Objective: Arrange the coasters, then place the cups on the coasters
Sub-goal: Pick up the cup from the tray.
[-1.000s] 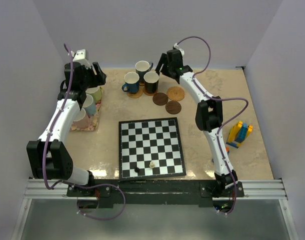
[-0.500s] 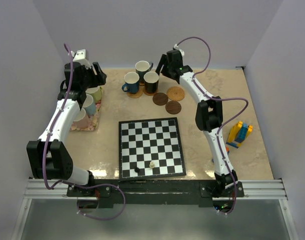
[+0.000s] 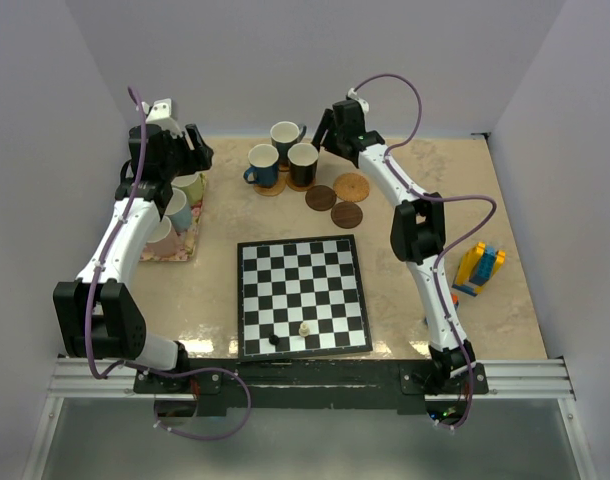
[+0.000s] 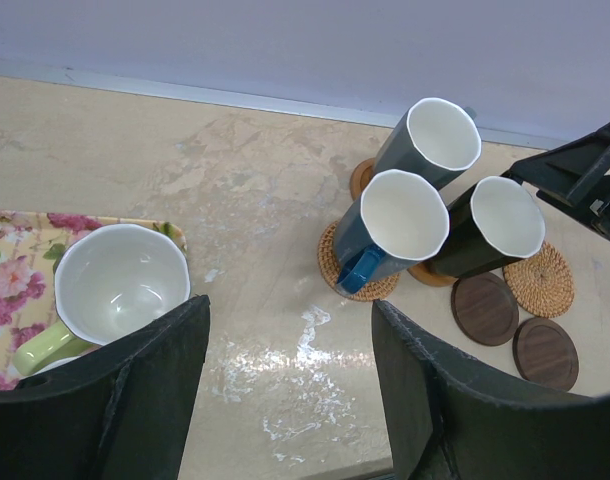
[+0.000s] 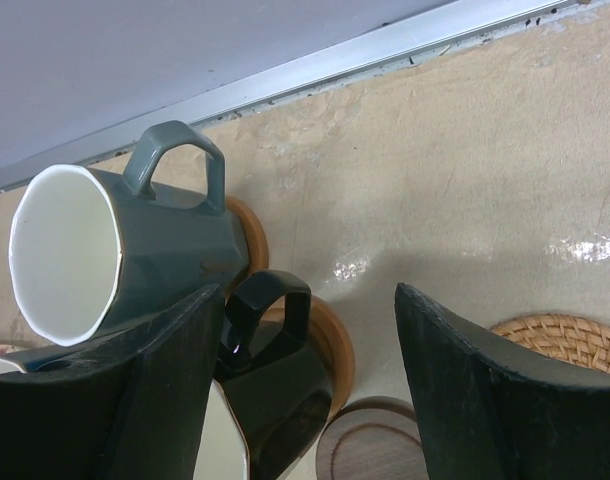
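Hovering over the green cup [image 4: 120,285], the left end effector [image 4: 287,305] has its jaws apart with nothing in them. It looks lined up to drop on that cup, my guess for the next one to move. The green cup sits on the floral mat [image 4: 15,250] at the left of the table [image 3: 465,190], with the light blue cup [image 3: 178,208] and a third cup [image 3: 160,232] just beside it, partly under the arm. So three cups are not yet on coasters.

The right end effector [image 3: 325,127] is at back centre, jaws apart and empty, just above the teal cup [image 5: 95,260] and black cup [image 5: 275,390]. Teal, black and blue cup [image 4: 390,225] each stand upright on a coaster in a tight cluster.

Three free coasters lie right of the cluster: a woven coaster [image 4: 538,280] and two dark coasters [image 4: 484,308]. They are packed close, likely laid out for the mat cups. The task is roughly half done by my read. With spacing this tight, a cup being set down could knock a neighbour.

The table is beige, marbled and glossy, with glare patches. A chessboard [image 3: 302,296] with two pieces [image 3: 304,328] lies near the front, and blocks [image 3: 480,268] sit at the right. Plain pale walls [image 3: 285,60] close three sides, with a metal strip [image 5: 385,50] at the foot of the back one.
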Action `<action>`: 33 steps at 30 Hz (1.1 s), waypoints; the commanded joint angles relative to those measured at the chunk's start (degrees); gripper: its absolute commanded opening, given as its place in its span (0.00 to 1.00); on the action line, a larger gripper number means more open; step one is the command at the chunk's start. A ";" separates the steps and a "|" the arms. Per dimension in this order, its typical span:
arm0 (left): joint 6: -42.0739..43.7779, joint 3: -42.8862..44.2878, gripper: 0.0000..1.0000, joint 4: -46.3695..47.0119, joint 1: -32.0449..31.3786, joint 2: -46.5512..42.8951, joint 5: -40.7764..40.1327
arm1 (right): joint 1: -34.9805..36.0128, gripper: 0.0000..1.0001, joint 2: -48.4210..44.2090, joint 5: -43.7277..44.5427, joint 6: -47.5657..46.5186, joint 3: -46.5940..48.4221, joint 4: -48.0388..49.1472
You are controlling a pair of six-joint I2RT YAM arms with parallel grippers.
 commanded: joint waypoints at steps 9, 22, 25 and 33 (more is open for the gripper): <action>-0.58 1.35 0.70 2.74 0.29 -0.95 0.75 | -0.18 0.68 -1.41 2.14 0.32 0.70 0.58; -0.41 1.97 0.70 2.48 0.29 -0.51 0.58 | -0.09 0.81 -4.74 -2.07 -1.70 -3.24 9.62; -0.58 2.67 0.71 1.95 0.29 -0.51 0.31 | -0.09 0.85 -6.42 -2.25 -2.49 -4.74 12.79; -2.42 3.20 0.71 -3.22 4.42 -3.06 -2.14 | -0.18 0.86 -16.43 -0.76 -6.71 -15.72 26.40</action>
